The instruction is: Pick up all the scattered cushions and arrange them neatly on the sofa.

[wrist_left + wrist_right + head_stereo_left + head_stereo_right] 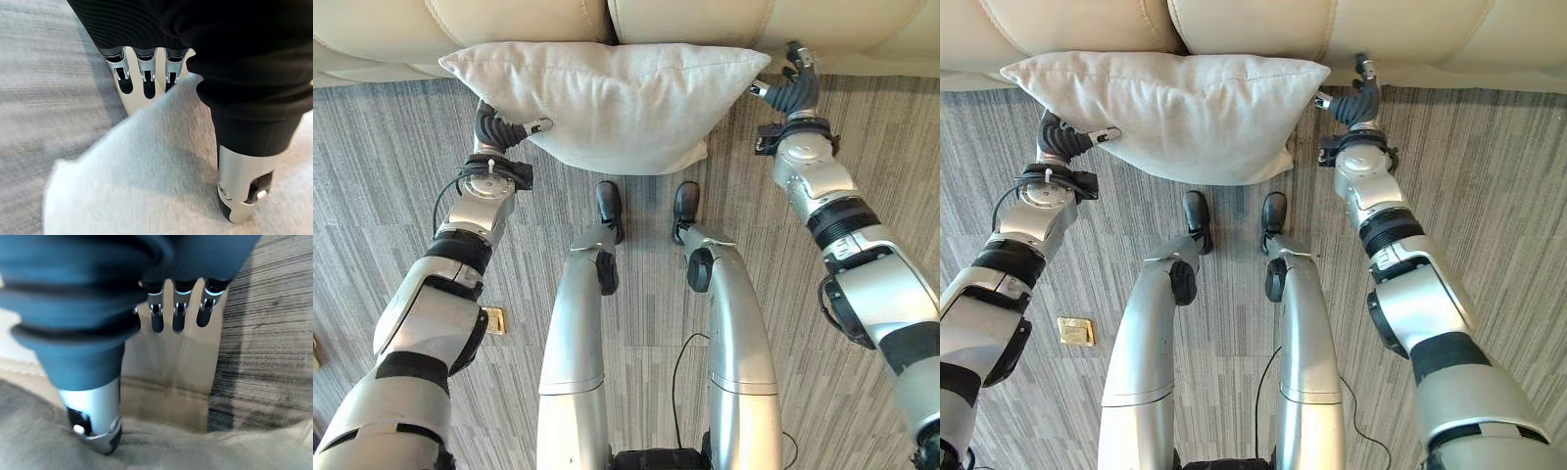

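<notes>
**White cushion between both open hands at the sofa's front edge**

Below me I see a grey striped carpet [401, 176] running up to a cream leather sofa [685, 20], whose padded seat sections fill the far edge of the head views. A small brass-coloured plate [494, 320] sits flush in the floor beside my left arm.

The one cushion I can see, a white fabric cushion [607, 98], is still on the carpet and lies against the sofa's front, its upper edge resting at the seam where two seat sections meet. It is not yet held; my hands are open at both ends.

My left hand [509, 130] is at the cushion's lower left side. In the left wrist view the thumb [243, 196] presses down onto the white fabric while the fingers [146, 78] run under the edge of the cushion, so the hand is about to pinch the cloth between thumb and fingers.

My right hand [1351, 98] is at the cushion's right corner, close against the sofa front. In the right wrist view its thumb [95, 423] lies on the cushion fabric and the fingers [178, 316] reach past the edge toward the leather behind; it is about to grasp that corner.

I can make out no brand, label or legible writing on the cushion, the sofa or the floor plate.
</notes>
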